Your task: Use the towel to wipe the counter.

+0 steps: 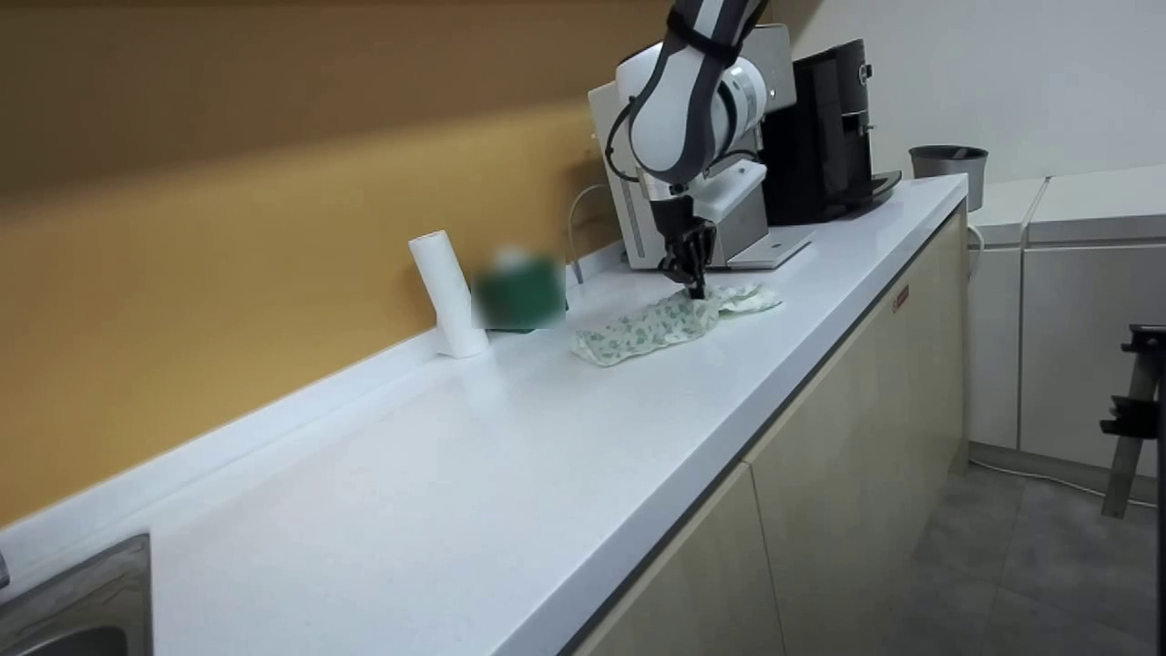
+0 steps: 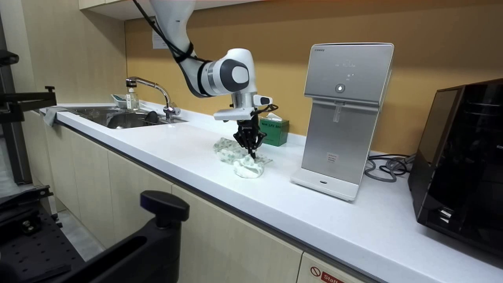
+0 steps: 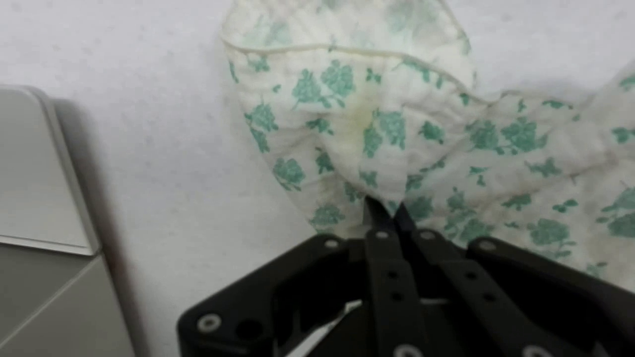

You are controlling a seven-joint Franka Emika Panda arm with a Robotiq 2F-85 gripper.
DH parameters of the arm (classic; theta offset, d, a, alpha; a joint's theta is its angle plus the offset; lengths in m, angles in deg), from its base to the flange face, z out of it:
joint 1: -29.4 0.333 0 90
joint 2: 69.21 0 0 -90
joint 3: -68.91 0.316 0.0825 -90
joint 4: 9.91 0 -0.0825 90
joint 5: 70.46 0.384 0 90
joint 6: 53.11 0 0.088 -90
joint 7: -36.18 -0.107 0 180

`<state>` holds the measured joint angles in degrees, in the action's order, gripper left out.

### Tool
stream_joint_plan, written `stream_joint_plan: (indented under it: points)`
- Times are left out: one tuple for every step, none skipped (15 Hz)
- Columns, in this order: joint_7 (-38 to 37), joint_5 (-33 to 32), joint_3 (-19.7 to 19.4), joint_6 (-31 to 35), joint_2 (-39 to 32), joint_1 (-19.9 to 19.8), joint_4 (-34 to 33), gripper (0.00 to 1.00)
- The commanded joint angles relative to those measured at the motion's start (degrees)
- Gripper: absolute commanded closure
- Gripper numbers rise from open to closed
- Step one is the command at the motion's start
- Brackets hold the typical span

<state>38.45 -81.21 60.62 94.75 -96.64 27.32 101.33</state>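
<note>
Got the hand (image 3: 390, 210) up close, pinching a fold of flowery towel (image 3: 342, 114), kinda bunched on the bench (image 2: 180, 147) near the water dispenser (image 2: 341, 137).

1. Silver dispenser (image 2: 342, 125): a small brand mark (image 2: 319, 50) at the upper left of the front appears to read "coway".
2. Same unit, upper front: faint lit characters (image 2: 347, 64) are too indistinct to read. Below them, a round button (image 2: 340, 88) carries a white droplet symbol.
3. Same unit, lower front: print on a pale label (image 2: 332, 158) is too small to read.
4. Green tissue box (image 2: 274, 131): lettering appears to include "LIFE"; adjoining letters are unclear.
5. Cabinet door (image 2: 307, 265): a red sign (image 2: 330, 278) reads "Staff" beside a prohibition symbol (image 2: 315, 271).
</note>
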Motion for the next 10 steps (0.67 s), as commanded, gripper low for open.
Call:
stream_joint_plan:
  points:
    - [-9.37, -4.91, -5.9, 2.95, -0.49, 1.61, -0.87, 0.99]
    - [-11.27, -5.66, -7.4, 3.31, -0.66, 1.65, -1.22, 0.99]
    - [-12.79, -6.11, -8.51, 3.18, -0.83, 1.67, -1.53, 0.99]
    - [-13.55, -6.06, -9.05, 2.5, -0.97, 1.4, -1.77, 0.99]
    - [-13.82, -5.64, -9.2, 1.84, -1.02, 1.14, -1.81, 0.99]
    - [-13.51, -5.16, -9.0, 1.06, -1.1, 0.9, -1.73, 0.99]
    - [-12.99, -4.67, -8.5, 0.34, -1.17, 0.67, -1.62, 0.99]
    - [-12.49, -4.44, -8.03, -0.43, -1.31, 0.66, -1.48, 0.99]
    - [-11.69, -4.06, -7.25, -1.3, -1.44, 0.56, -1.3, 0.99]
    - [-10.74, -3.49, -6.1, -2.37, -1.52, 0.46, -0.98, 0.99]
